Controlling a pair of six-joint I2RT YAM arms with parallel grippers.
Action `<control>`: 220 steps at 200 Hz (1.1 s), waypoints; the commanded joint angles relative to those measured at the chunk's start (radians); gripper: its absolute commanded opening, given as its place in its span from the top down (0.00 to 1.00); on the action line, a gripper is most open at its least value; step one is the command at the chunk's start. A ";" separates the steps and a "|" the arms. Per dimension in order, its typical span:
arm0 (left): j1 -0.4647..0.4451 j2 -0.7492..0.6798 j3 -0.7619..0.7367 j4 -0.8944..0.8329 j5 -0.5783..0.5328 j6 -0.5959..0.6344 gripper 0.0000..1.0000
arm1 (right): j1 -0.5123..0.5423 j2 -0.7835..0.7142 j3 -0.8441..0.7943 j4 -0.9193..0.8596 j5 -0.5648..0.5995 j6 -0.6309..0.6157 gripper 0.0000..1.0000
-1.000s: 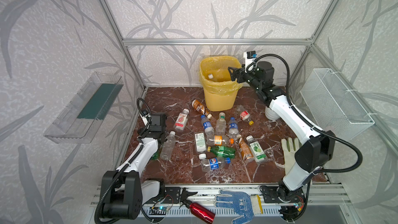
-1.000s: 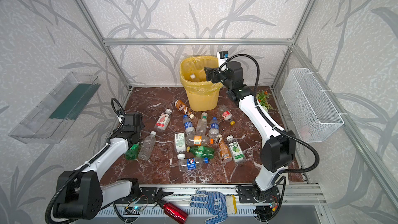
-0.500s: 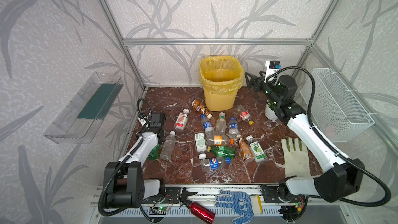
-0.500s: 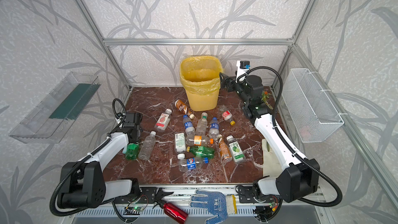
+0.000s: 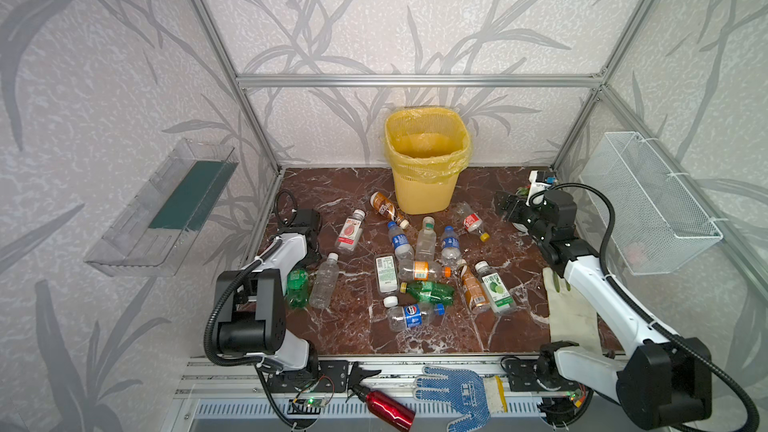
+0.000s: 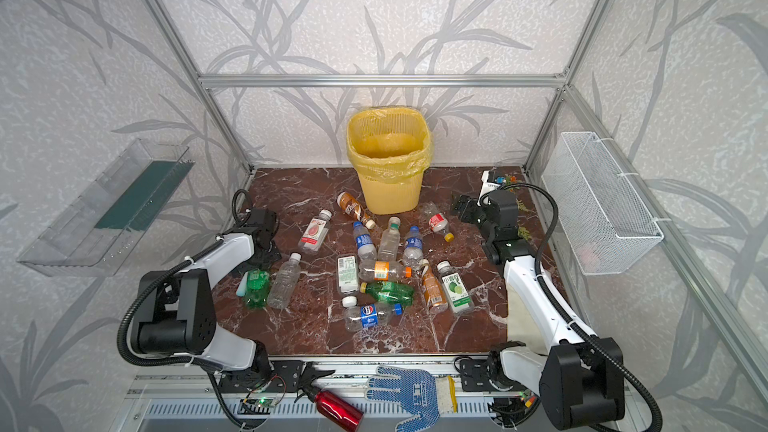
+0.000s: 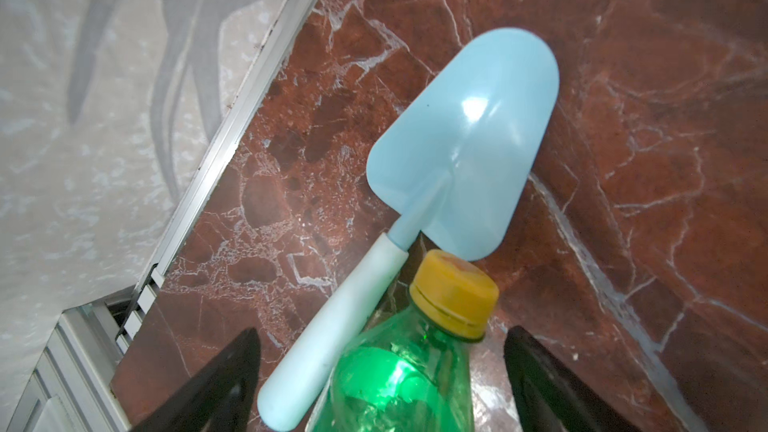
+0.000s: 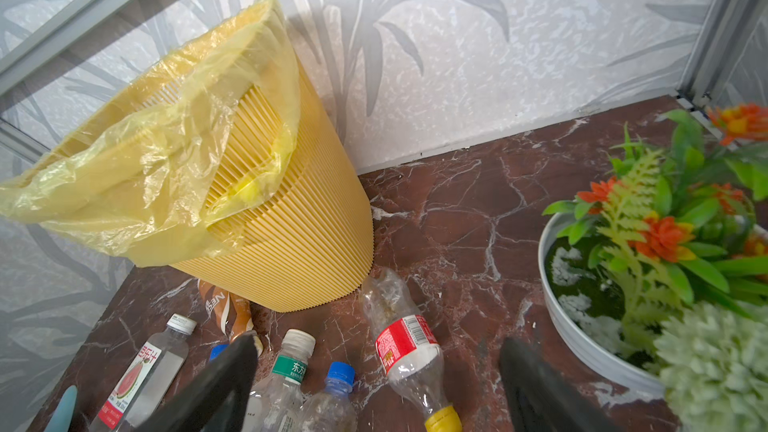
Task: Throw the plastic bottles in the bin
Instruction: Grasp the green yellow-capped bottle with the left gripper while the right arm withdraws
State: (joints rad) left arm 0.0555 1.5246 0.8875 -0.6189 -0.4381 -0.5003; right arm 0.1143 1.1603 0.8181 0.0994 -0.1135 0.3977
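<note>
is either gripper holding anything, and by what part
Nothing is held. The left gripper is open astride the green bottle, not touching it; the right gripper is open and empty.

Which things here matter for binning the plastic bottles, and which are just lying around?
For the job: plastic bottles, yellow bin.
Lying about: blue trowel, red metal bottle, blue dotted glove, white glove, flower pot, wire basket, clear wall tray.

The brown bottle [image 8: 226,309] reads "NES", perhaps Nescafé; green-labelled bottle [image 8: 289,367] "东方"; blue-labelled bottle [image 5: 410,312] shows Pepsi logo.
</note>
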 commanded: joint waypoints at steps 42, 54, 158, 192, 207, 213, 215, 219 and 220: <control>0.004 -0.055 0.011 -0.129 0.053 -0.014 0.07 | -0.033 -0.017 -0.050 -0.003 -0.030 0.050 0.08; 0.004 -0.076 0.005 -0.141 0.047 -0.021 0.06 | -0.034 -0.010 -0.051 0.001 -0.038 0.053 0.08; 0.004 -0.125 -0.073 -0.192 0.088 -0.062 0.02 | -0.094 0.011 -0.109 0.065 -0.105 0.093 0.08; 0.004 -0.113 -0.081 -0.172 0.124 -0.033 0.05 | -0.115 0.007 -0.125 0.066 -0.116 0.101 0.09; 0.003 -0.093 -0.073 -0.164 0.143 -0.021 0.08 | -0.122 0.007 -0.129 0.070 -0.120 0.108 0.08; 0.003 -0.084 -0.070 -0.163 0.150 -0.018 0.10 | -0.124 0.007 -0.131 0.072 -0.123 0.110 0.09; 0.004 -0.082 -0.070 -0.163 0.151 -0.016 0.11 | -0.125 0.007 -0.131 0.072 -0.124 0.111 0.08; 0.004 -0.076 -0.068 -0.161 0.155 -0.013 0.12 | -0.126 0.007 -0.131 0.072 -0.126 0.113 0.09; 0.004 -0.075 -0.067 -0.161 0.156 -0.012 0.12 | -0.126 0.007 -0.131 0.072 -0.126 0.113 0.09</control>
State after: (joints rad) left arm 0.0555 1.4288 0.8104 -0.7746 -0.3115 -0.5266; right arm -0.0025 1.1728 0.6994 0.1383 -0.2150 0.4942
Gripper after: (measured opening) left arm 0.905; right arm 0.915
